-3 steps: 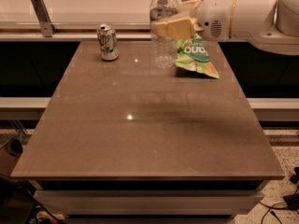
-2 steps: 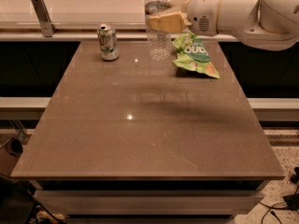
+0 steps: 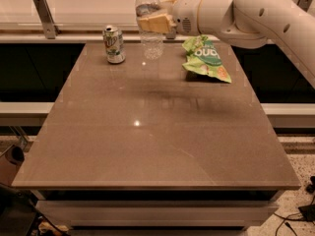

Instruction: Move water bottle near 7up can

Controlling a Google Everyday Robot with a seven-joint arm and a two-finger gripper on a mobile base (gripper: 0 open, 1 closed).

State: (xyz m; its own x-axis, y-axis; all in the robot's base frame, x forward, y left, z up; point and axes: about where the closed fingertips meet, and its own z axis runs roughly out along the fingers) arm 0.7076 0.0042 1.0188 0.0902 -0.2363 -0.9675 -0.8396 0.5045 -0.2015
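Only the one camera view here. Over the last second the arm [image 3: 256, 14] has swung left along the back of the bench [image 3: 157, 141], taking the water bottle [image 3: 151, 45] with it. A second ago the bottle sat right up against the green snack bag [image 3: 206, 58]; now there's a clear gap between them and the bottle is close to the 7up can [image 3: 114, 44], just to the can's right and not touching it. I'd say the move is mostly done, and what's left is setting the bottle down and letting go.

The hand [image 3: 150, 23] is clamped around the upper half of the bottle, with its tan fingers [image 3: 158, 23] wrapped across the front. The bottle is upright at the far edge of the bench. I can't tell whether its base is resting on the surface or hanging just above it.

The bottle itself is clear ribbed plastic with a white cap on top, and it's see-through enough that the bench shows behind the lower part. It's a good bit taller than the can, so I'd guess it'll be tippy if it's released while tilted.
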